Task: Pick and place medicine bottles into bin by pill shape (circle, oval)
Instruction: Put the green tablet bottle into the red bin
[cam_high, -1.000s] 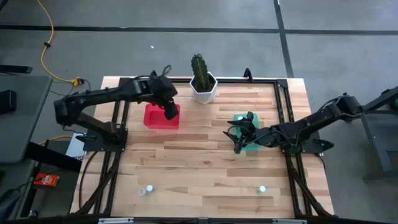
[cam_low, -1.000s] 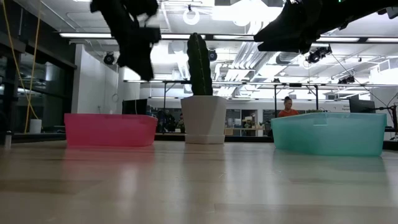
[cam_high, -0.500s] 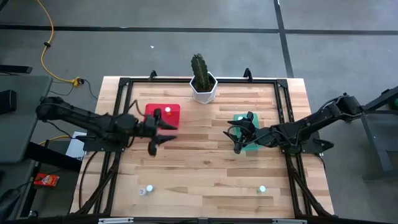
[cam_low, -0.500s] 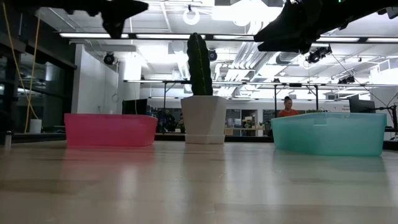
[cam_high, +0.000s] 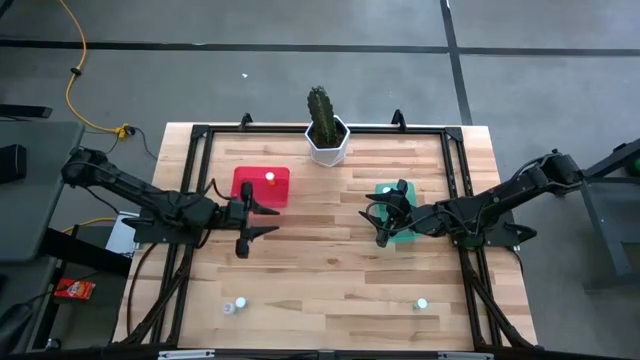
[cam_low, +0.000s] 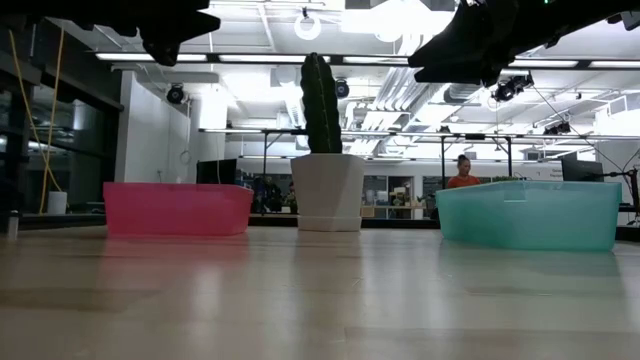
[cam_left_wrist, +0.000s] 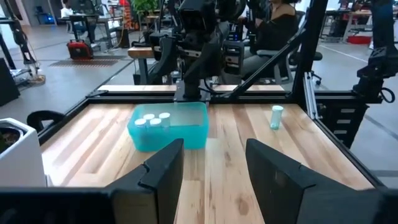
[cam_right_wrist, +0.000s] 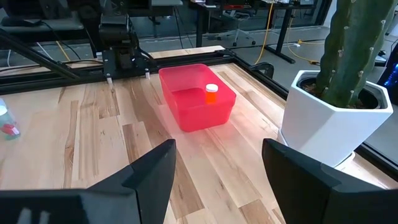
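Observation:
An orange bottle with a white cap (cam_right_wrist: 211, 93) stands in the red bin (cam_high: 262, 187); it also shows in the high view (cam_high: 269, 179). Four white-capped bottles (cam_left_wrist: 153, 119) stand in the teal bin (cam_left_wrist: 168, 127). Two small bottles (cam_high: 235, 305) stand on the table at the near left, and one (cam_high: 422, 303) at the near right. My left gripper (cam_high: 264, 219) is open and empty, held level above the table just near of the red bin. My right gripper (cam_high: 381, 222) is open and empty, hovering at the teal bin's left side.
A white hexagonal pot with a cactus (cam_high: 327, 140) stands at the far edge between the two bins. A black frame (cam_high: 320, 128) runs around the tabletop. Bare wood (cam_high: 330, 270) lies between the bins and the near bottles. A person (cam_low: 462, 172) shows far off in the room.
My left gripper has drawn back from above the red bin toward the table's near-left, rising and tipping from pointing down to level. The orange bottle, which the gripper covered before, now shows standing in the red bin.

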